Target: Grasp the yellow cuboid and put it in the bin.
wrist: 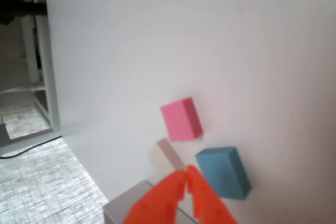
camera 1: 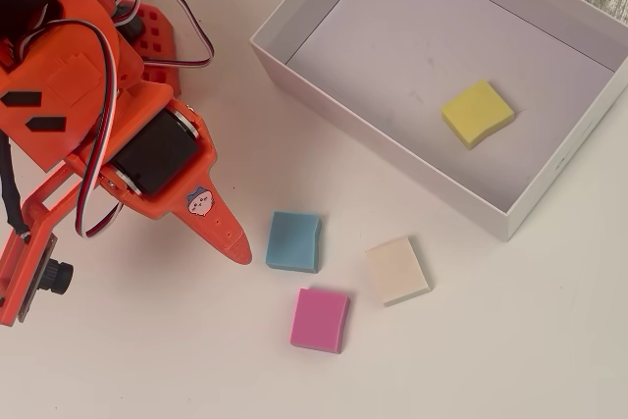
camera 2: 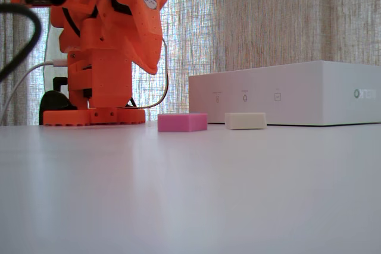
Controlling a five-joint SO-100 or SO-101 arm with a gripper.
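The yellow cuboid (camera 1: 478, 112) lies flat on the floor of the bin (camera 1: 392, 159), toward its right side in the overhead view. My orange gripper (camera 1: 235, 247) hovers over the table outside the bin, left of the blue block, far from the cuboid. Its two fingers meet at the tips in the wrist view, gripper (wrist: 186, 174) shut with nothing between them. In the fixed view the gripper (camera 2: 153, 66) hangs well above the table, and the bin (camera 2: 286, 93) wall hides the cuboid.
A blue block (camera 1: 293, 240), a pink block (camera 1: 320, 319) and a cream block (camera 1: 397, 270) lie on the white table just in front of the bin. The arm's base (camera 2: 92, 116) stands at the left. The table edge (wrist: 58, 124) shows in the wrist view.
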